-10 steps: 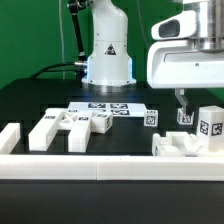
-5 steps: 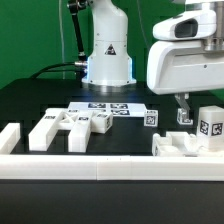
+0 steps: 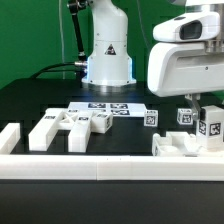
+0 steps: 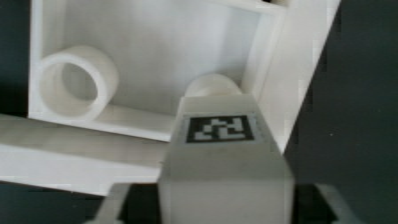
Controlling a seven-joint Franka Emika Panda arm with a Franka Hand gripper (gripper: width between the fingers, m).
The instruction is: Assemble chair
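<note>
My gripper (image 3: 206,106) hangs at the exterior view's right, over a tall white chair bar (image 3: 210,126) with a square tag that stands on the table. In the wrist view the gripper (image 4: 222,196) has this tagged bar (image 4: 222,140) between its jaws, which are closing on its sides. Past the bar lies a white framed chair part (image 4: 169,70) with a round hole. A smaller tagged cube (image 3: 185,117) stands just beside the bar. A low white part (image 3: 176,146) lies in front of it. More white chair parts (image 3: 52,130) lie at the exterior view's left.
The marker board (image 3: 106,108) lies flat mid-table in front of the arm's base (image 3: 108,60). A small tagged cube (image 3: 150,118) stands beside it. A long white border rail (image 3: 100,168) runs along the table's front edge.
The dark finger seen in the exterior view has turned at that view's right, up against the tall tagged bar. The bar has turned a little and the other parts have stayed in place.
</note>
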